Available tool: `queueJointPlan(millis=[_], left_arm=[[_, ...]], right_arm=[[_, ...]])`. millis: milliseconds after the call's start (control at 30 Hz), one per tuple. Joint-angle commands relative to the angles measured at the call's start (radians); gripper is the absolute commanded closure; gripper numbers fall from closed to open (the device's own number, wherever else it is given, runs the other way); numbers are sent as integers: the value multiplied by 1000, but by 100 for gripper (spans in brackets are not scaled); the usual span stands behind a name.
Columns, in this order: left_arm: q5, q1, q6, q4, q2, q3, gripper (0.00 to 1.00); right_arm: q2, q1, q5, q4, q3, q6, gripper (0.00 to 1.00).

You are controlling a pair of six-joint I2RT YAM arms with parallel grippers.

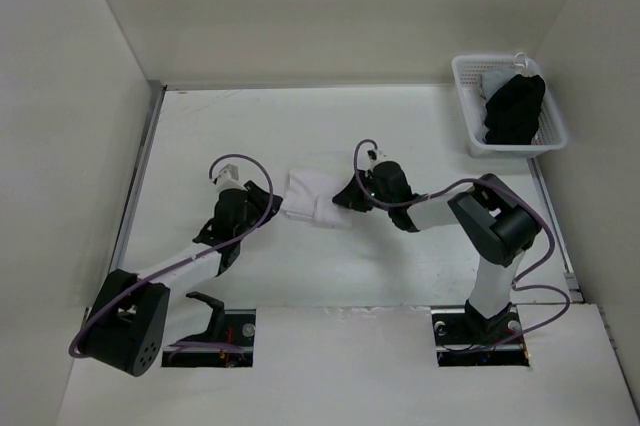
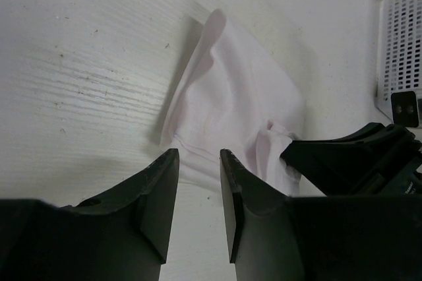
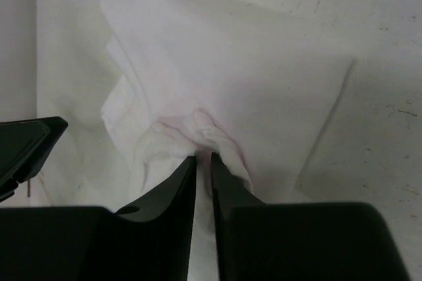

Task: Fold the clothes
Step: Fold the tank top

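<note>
Right pincer [image 3: 203,157] pinches a bunched fold of the white clothes [image 3: 250,76], its jaws nearly together. The clothes lie as a small folded packet in the middle of the worktop [image 1: 250,126], between both arms. Left pincer [image 2: 199,156] hovers half open at the packet's edge, holding nothing.

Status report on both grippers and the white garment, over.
Left gripper open, near white garment. Right gripper shut on a bunched fold. Basket stands apart, far corner.
</note>
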Motion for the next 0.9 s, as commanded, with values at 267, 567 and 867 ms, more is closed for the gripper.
queueJointPlan(millis=[267, 567, 867], left_arm=[[-25, 54, 57, -92, -233, -10, 60], [-16, 132, 119, -292, -345, 7, 50], [30, 276, 139, -427, -414, -1, 43]], right_arm=[[-382, -18, -9, 77, -61, 49, 48], [-712, -108, 250, -25, -291, -48, 29], [-803, -231, 376, 8, -434, 0, 21]])
